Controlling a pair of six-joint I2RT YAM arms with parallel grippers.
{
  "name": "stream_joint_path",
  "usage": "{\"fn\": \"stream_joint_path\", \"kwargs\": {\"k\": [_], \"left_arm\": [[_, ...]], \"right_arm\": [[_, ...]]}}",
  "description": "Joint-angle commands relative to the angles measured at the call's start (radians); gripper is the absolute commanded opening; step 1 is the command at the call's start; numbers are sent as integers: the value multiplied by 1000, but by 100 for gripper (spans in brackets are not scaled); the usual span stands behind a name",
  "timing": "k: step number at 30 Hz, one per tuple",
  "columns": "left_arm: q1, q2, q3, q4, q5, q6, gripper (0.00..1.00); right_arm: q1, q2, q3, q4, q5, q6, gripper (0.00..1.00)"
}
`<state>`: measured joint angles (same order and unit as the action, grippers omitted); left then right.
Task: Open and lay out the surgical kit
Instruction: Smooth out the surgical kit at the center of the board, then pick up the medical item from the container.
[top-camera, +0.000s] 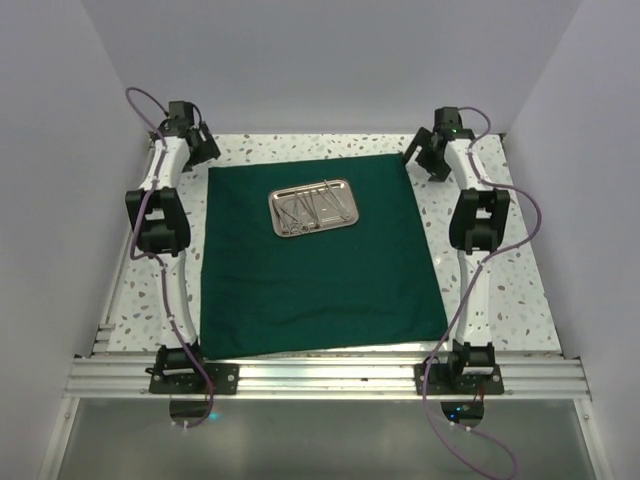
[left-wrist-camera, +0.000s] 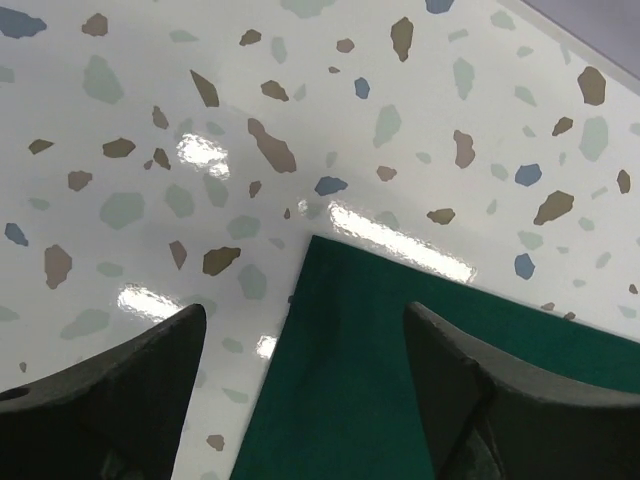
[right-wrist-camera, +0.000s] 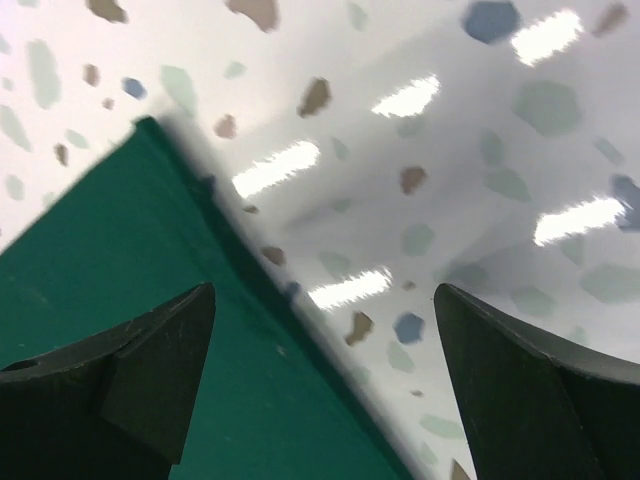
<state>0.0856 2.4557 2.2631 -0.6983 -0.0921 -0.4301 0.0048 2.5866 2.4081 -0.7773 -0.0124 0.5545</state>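
The bench (top-camera: 500, 290) has a glossy white top speckled with brown, grey-green and blue flecks, and bright streaks of glare sit on it. A dark green cloth (top-camera: 310, 280) lies directly on it, opened out flat. It covers most of the middle, from near the far edge almost to the near edge. Bare strips of bench show along the cloth's left, right and far sides. In the left wrist view the cloth's far left corner (left-wrist-camera: 350, 380) lies flat on the speckled top (left-wrist-camera: 300, 120). In the right wrist view its far right corner (right-wrist-camera: 110, 260) also lies flat, with a thin shadow along the edge.
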Motion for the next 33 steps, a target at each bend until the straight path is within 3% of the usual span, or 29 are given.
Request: {"fn": "stream_joint_path", "kwargs": {"k": [1,2,4,10,13,19,21,22,25,30,33], "left_arm": [[-10,-81,35,39,14,-2,84],[-20,-93,33,39,12,-2,91],[-26,-127,32,39,12,-1,92],[-78,-233,-29,19,8,-10,88],[-179,-311,-140,11,-27,-10,86],[-345,-431,-387,49,-37,-44,72],[-392,-442,-439,59,-40,-64,60],[-417,-439,-448,60,-37,-70,48],[-448,-417,-448,34,-54,-87,35],[-484,-391,-441,-10,-104,-99,33],[-497,-402,-474,-20,-120,-107,38]], "right_arm": [[-3,-150,-98,-8,63,-28,95],[-3,-202,-124,-7,75,-30,95],[-2,-259,-211,-5,80,-41,95],[1,-480,-473,6,62,-31,93],[18,-592,-602,23,31,-19,92],[83,-778,-799,35,15,-14,92],[106,-819,-863,33,15,-11,92],[110,-854,-882,26,15,-11,92],[124,-898,-948,4,15,-21,92],[124,-987,-1056,-7,15,-44,92],[124,-1011,-1098,-13,20,-51,92]]}}
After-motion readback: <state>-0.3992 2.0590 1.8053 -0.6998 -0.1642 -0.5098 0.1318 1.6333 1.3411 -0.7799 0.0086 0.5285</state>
